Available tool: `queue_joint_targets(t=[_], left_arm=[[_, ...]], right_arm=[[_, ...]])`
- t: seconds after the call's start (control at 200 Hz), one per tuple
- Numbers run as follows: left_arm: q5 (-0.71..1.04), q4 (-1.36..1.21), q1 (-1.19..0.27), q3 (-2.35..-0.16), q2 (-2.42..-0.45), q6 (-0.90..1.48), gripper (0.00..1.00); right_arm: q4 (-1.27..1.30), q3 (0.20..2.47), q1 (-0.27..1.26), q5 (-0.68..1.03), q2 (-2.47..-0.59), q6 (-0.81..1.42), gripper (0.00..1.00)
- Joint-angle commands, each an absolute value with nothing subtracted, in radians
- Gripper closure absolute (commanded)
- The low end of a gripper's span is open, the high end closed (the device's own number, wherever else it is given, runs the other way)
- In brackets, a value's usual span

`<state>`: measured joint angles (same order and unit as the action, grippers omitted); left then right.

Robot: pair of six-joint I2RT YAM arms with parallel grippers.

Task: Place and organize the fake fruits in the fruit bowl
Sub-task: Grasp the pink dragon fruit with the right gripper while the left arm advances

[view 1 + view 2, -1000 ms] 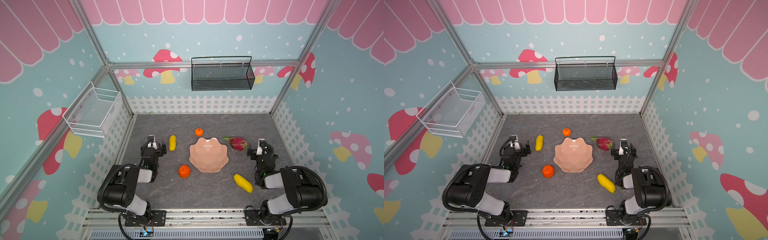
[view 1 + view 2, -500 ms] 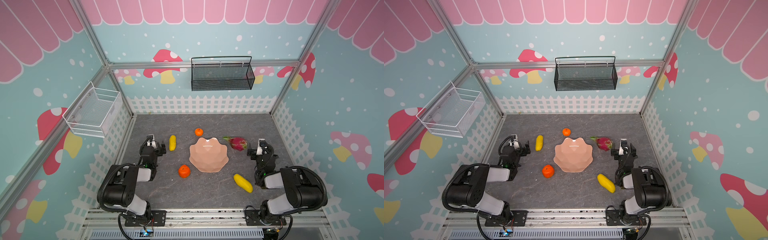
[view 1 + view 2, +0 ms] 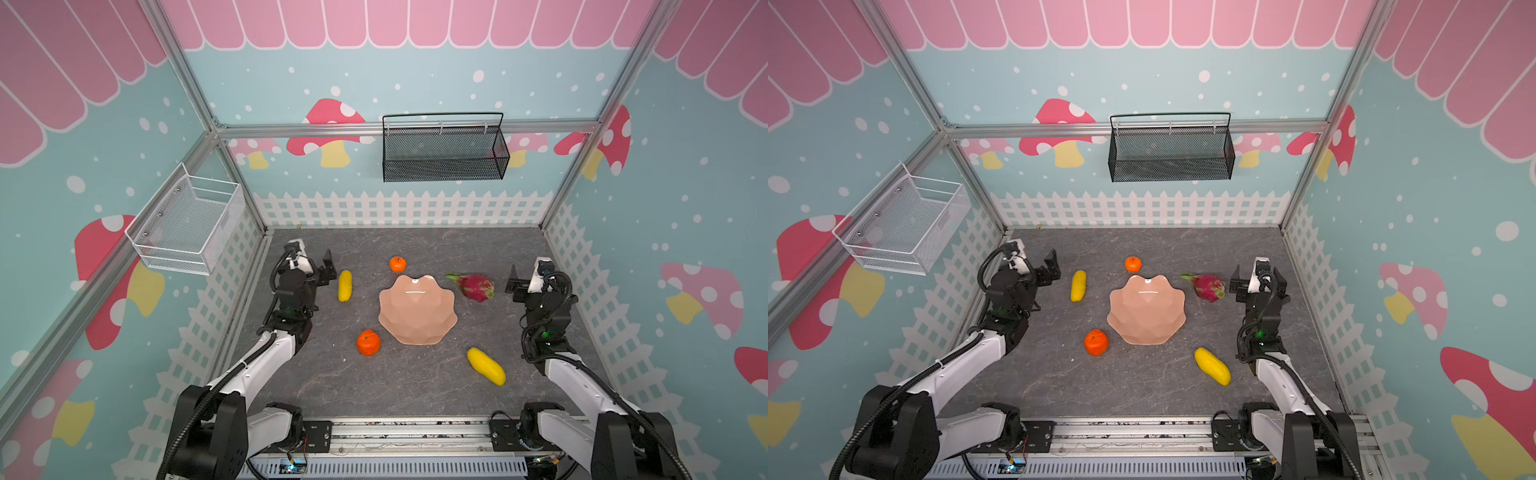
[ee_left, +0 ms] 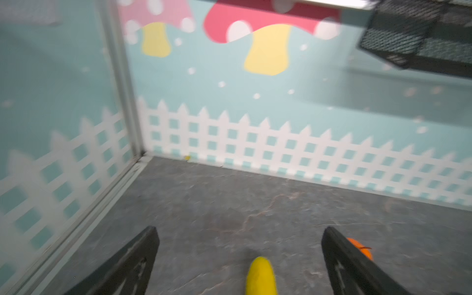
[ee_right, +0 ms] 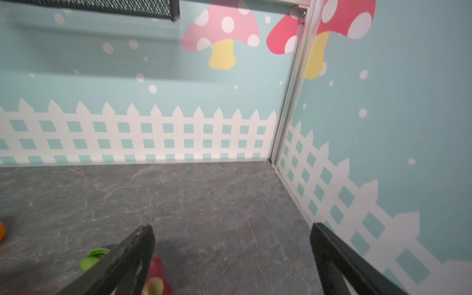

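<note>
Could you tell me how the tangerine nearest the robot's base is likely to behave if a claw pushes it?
The tangerine is round and sits free on the flat tabletop, so a nudge would probably send it rolling. Its skin looks smooth, so it may slip unless gripped across its middle.

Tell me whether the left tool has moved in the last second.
Yes. The left tool has moved toward the back fence, now beside the yellow fruit left of the fruit bowl.

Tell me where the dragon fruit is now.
In both top views the dragon fruit lies right of centre, between the fruit bowl and the open right tool.
</note>
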<state>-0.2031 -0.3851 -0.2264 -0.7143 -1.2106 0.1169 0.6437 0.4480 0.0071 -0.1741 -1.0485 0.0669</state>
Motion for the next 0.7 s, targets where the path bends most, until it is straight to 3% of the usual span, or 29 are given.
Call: queue_joint_targets(t=[0.0, 0.115, 0.215, 0.34, 0.695], left_arm=[[0.032, 0.033, -0.337, -0.919, -1.242, 0.024, 0.0], [0.261, 0.287, -0.448, -1.08, -1.275, -0.057, 0.0], [0.309, 0.475, -0.564, -1.166, -1.292, -0.17, 0.0], [0.37, 0.534, -0.64, -1.138, -1.286, -0.264, 0.0], [0.426, 0.476, -0.648, -1.082, -1.313, -0.274, 0.0]], right_arm=[[0.284, 0.569, 0.006, -0.02, -1.101, 0.037, 0.02], [0.181, 0.69, 0.006, 0.25, -1.245, -0.018, 0.01], [0.123, 0.768, 0.006, 0.324, -1.351, -0.048, 0.01], [0.136, 0.779, 0.006, 0.365, -1.399, -0.081, 0.01], [0.031, 0.893, 0.006, 0.389, -1.591, -0.137, 0.02]])
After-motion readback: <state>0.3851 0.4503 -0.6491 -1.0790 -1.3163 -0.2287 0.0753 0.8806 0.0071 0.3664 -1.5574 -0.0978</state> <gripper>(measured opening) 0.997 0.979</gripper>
